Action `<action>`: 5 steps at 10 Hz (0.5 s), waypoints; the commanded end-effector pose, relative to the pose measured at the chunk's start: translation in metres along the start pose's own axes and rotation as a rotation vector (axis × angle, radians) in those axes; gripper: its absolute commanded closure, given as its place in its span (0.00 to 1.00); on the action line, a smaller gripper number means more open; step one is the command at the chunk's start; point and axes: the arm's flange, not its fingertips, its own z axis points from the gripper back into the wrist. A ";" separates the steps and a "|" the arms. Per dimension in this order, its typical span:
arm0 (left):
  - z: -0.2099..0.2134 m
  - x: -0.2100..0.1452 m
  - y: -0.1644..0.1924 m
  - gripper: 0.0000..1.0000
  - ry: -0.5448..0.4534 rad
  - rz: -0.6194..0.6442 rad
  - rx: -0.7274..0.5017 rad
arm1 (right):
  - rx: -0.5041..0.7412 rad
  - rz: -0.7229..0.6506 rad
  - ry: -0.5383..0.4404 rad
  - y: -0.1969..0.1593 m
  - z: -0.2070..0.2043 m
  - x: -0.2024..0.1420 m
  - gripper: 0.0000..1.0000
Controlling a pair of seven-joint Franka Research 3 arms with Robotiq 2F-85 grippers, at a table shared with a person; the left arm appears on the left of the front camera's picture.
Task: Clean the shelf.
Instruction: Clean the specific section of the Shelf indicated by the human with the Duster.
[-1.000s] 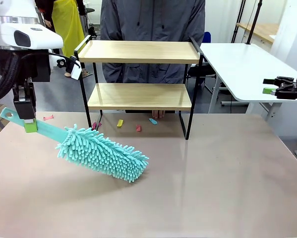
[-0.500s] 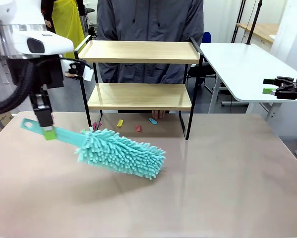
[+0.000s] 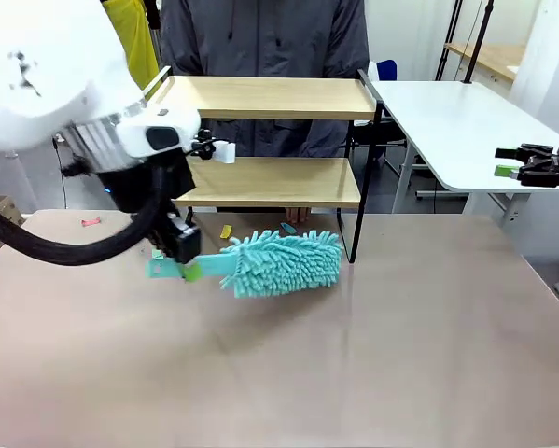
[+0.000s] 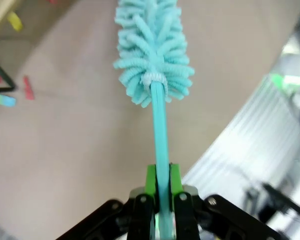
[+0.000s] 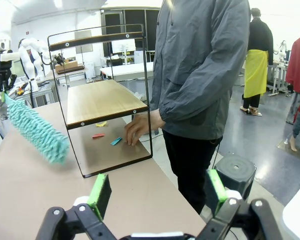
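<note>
Clamping the handle of a teal duster, left hand hangs its fluffy head just before the shelf, at the worktop's far middle; right hand gapes, empty.

You have one shelf with two wooden boards, one teal duster and two grippers, the left gripper and the right gripper. Beneath the shelf you can count at least three bits: one yellow scrap, one red scrap, one blue scrap. One pink scrap lies apart.
</note>
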 end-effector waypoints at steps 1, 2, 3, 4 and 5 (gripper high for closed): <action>-0.023 0.014 -0.015 0.87 -0.083 0.078 0.118 | 0.002 0.004 -0.002 0.000 -0.002 0.002 0.00; -0.036 0.026 -0.019 0.87 -0.130 0.106 0.154 | 0.002 0.004 -0.002 0.000 -0.002 0.002 0.00; -0.049 0.038 -0.021 0.87 -0.145 0.123 0.108 | 0.002 0.004 -0.002 0.000 -0.002 0.002 0.00; -0.059 0.047 -0.020 0.87 -0.108 0.184 0.075 | 0.002 0.004 -0.002 0.000 -0.002 0.002 0.00; -0.034 0.026 -0.024 0.87 -0.133 0.092 0.092 | 0.002 0.004 -0.002 0.000 -0.002 0.002 0.00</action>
